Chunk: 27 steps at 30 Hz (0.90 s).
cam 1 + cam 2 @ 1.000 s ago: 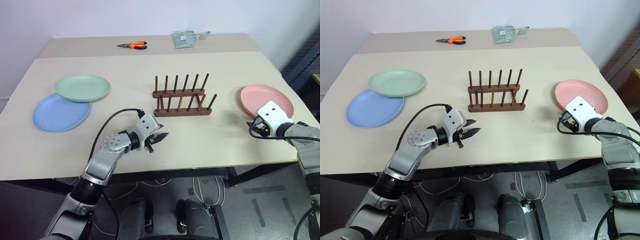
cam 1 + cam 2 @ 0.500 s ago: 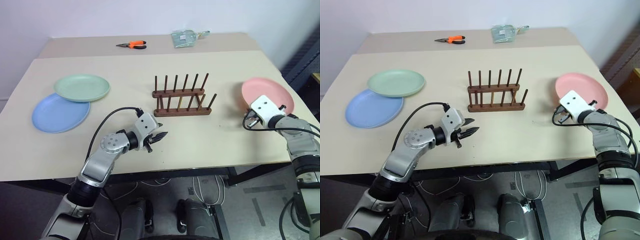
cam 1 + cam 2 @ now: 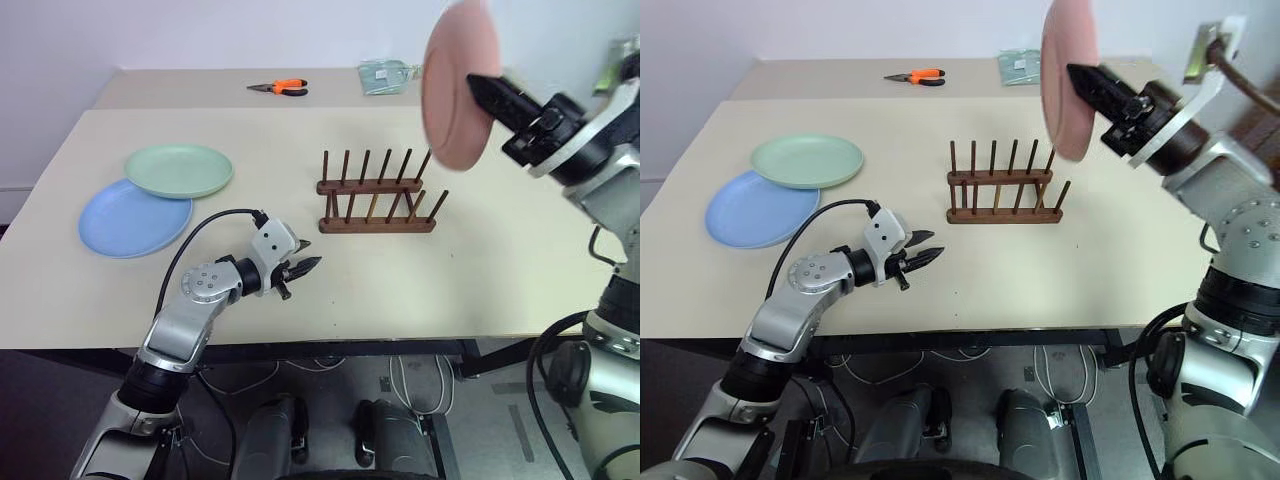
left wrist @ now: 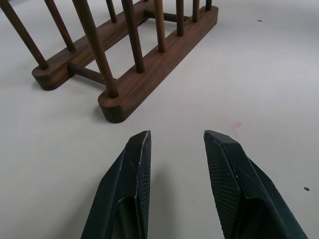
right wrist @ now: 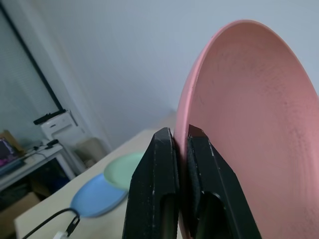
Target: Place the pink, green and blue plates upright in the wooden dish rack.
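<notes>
My right gripper [image 3: 478, 88] is shut on the rim of the pink plate [image 3: 455, 85] and holds it upright, high in the air above the right end of the wooden dish rack [image 3: 375, 200]. In the right wrist view the pink plate [image 5: 249, 99] is pinched between the two black fingers [image 5: 159, 164]. The rack stands with nothing between its pegs in the middle of the table. The green plate [image 3: 180, 170] lies at the far left, overlapping the blue plate [image 3: 125, 220]. My left gripper [image 3: 305, 265] hovers open just above the table, pointing at the rack's [image 4: 134, 84] near left end.
Orange-handled pliers [image 3: 280, 88] and a pale green packet [image 3: 385, 75] lie at the back of the table. The table's front edge [image 3: 400, 335] runs just below my left arm. A black cable [image 3: 205, 230] loops over the left wrist.
My right gripper closed on the pink plate's rim, lifted it off the table's right side, swung it up and left and turned it upright. The camera view shifted. The left gripper moved slightly left.
</notes>
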### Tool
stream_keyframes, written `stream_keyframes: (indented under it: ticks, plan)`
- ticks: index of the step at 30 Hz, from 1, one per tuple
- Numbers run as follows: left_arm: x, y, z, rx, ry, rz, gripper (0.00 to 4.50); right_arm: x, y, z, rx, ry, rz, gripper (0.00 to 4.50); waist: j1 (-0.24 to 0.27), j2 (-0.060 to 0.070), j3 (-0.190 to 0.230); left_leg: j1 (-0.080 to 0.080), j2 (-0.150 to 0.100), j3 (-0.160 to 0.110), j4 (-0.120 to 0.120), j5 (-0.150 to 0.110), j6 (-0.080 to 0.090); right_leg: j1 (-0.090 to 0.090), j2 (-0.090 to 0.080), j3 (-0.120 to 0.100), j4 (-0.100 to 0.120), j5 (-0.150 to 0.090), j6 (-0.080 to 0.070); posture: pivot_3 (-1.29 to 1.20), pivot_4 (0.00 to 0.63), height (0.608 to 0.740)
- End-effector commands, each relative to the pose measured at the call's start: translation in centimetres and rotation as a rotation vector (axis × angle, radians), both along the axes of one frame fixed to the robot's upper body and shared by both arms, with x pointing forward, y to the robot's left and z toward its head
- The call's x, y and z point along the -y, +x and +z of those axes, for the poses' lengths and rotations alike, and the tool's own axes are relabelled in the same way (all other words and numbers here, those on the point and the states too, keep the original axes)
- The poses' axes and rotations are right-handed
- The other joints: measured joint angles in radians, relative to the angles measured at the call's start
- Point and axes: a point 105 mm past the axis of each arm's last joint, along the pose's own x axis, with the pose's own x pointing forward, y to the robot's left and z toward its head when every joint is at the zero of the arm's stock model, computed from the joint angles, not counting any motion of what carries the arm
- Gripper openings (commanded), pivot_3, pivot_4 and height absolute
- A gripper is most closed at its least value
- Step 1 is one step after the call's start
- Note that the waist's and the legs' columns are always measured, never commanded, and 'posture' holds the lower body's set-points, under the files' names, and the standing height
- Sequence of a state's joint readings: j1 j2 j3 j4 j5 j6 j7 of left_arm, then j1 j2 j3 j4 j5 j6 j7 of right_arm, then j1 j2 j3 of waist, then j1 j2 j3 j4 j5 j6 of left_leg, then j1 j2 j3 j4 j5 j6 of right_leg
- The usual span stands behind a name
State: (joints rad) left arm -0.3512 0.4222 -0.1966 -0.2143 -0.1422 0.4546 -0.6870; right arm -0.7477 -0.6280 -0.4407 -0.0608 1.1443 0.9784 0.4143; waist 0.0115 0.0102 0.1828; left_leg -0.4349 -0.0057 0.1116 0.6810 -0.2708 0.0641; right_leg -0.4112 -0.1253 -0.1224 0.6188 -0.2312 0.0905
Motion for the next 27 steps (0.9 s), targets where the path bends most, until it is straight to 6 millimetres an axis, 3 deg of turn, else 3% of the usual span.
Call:
stream_keyframes:
  ticks: [1,10,12,14,16,17,18,19,23,25,27]
  plan:
    - [0.2,-0.2,1.1,0.037,-0.021,-0.014,1.7,0.6,0.3,0.5,-0.016,0.054,-0.011,0.05,-0.001,0.0,0.0,0.0,0.0,0.0,0.0,0.0,0.0,0.0,0.0,0.0,0.0,0.0,0.0,0.0,0.15,0.74]
    - [0.1,-0.5,0.8,0.022,-0.027,-0.009,1.7,1.6,3.1,-0.9,-0.167,0.135,-0.078,0.05,-0.002,0.0,0.0,0.0,0.0,0.002,0.0,0.0,0.001,0.0,0.004,0.0,0.0,0.0,0.001,0.0,0.15,0.74]
    - [0.1,-0.6,0.8,0.002,-0.045,-0.012,1.7,1.5,3.4,-0.8,-0.159,0.119,-0.096,0.74,-0.001,0.0,0.0,0.0,0.001,0.002,0.0,0.0,0.001,0.0,0.005,0.0,0.0,0.0,0.001,0.0,0.15,0.74]
    - [0.1,-0.7,0.9,-0.018,-0.066,-0.01,2.21,1.6,3.7,-0.5,-0.128,0.084,-0.133,1.48,-0.002,0.0,0.0,0.0,0.001,0.002,0.0,0.0,0.001,0.0,0.005,0.0,0.0,0.0,0.001,0.0,0.15,0.74]
    - [0.1,-0.9,1.6,-0.033,-0.114,-0.022,2.94,1.6,3.9,-0.3,-0.055,-0.025,-0.206,2.41,-0.002,0.0,0.0,0.0,0.001,0.002,0.0,0.0,0.001,0.0,0.005,0.0,0.0,0.0,0.001,0.0,0.15,0.74]
    - [-0.1,-0.9,2.2,-0.034,-0.152,-0.012,3.53,1.7,4.0,-0.1,-0.018,-0.068,-0.245,2.95,-0.002,0.0,0.0,0.0,0.001,0.002,0.0,0.0,0.001,0.0,0.006,0.0,0.0,0.0,0.001,0.0,0.15,0.74]
    - [-0.4,-0.6,2.9,-0.032,-0.196,0.011,4.0,1.9,4.1,0.1,0.017,-0.108,-0.279,2.96,-0.002,0.0,0.0,0.0,0.001,0.002,0.0,0.0,0.001,0.0,0.006,0.0,0.0,0.0,0.001,0.0,0.15,0.74]
    - [-1.1,-0.1,4.0,-0.015,-0.252,0.053,4.47,2.2,4.1,0.5,0.07,-0.166,-0.32,2.96,-0.002,0.0,0.0,0.0,0.001,0.003,0.0,0.0,0.001,0.0,0.006,0.0,0.0,0.0,0.001,0.0,0.15,0.74]
    - [-5.8,2.3,9.4,0.076,-0.576,0.291,4.47,4.3,4.3,1.4,0.214,-0.352,-0.508,2.96,0.0,0.0,0.0,-0.001,0.001,0.002,0.001,0.001,0.001,0.0,0.006,0.0,0.0,0.0,0.002,0.0,0.15,0.74]
    - [-10.1,4.1,11.6,0.129,-0.732,0.532,4.47,5.4,4.1,1.9,0.27,-0.405,-0.568,2.96,0.001,-0.001,0.0,-0.001,0.001,0.002,0.002,0.001,0.001,0.0,0.006,0.001,0.0,0.001,0.003,0.0,0.15,0.74]
    - [-14.2,5.1,12.7,0.197,-0.735,0.773,4.5,5.7,3.5,2.6,0.366,-0.493,-0.596,3.48,0.0,-0.001,0.0,-0.001,0.001,0.002,0.002,0.001,0.0,0.0,0.007,0.0,0.0,0.001,0.003,0.0,0.15,0.74]
